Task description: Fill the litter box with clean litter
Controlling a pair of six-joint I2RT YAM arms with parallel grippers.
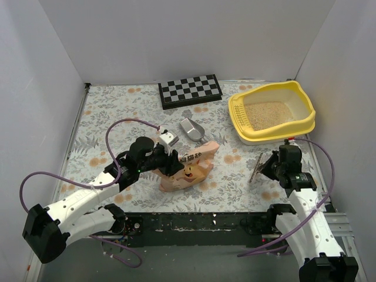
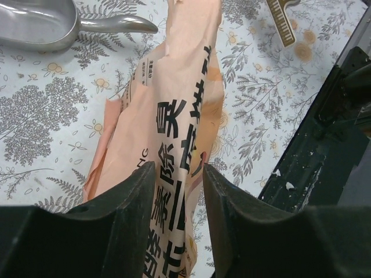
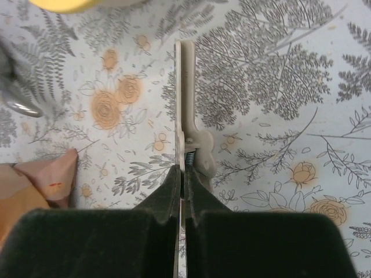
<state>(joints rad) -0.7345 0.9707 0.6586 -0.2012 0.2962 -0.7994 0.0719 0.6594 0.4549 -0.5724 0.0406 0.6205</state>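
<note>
Your left claw (image 2: pixel 175 185) is partly open around the bag (image 2: pixel 185 87), right claw (image 3: pixel 182 179) pinches a clip (image 3: pixel 186 87); the litter box (image 1: pixel 237 116) waits in the far-right corner.

Table's covered in a floral cloth (image 1: pixel 111 106), grey leaves and little orange roses everywhere. A checkerboard (image 1: pixel 190 90) sits at the back, slightly angled. In front of it, around the middle, lies a metal scoop (image 1: pixel 192 130) with its handle pointing toward the bag (image 1: pixel 187 167). That one's peach, crinkled, has a cartoon face and black lettering, and stands just in front of the scoop. Off to the right is a long thin tan spring clip (image 1: pixel 257 167). Plain white walls on three sides
</note>
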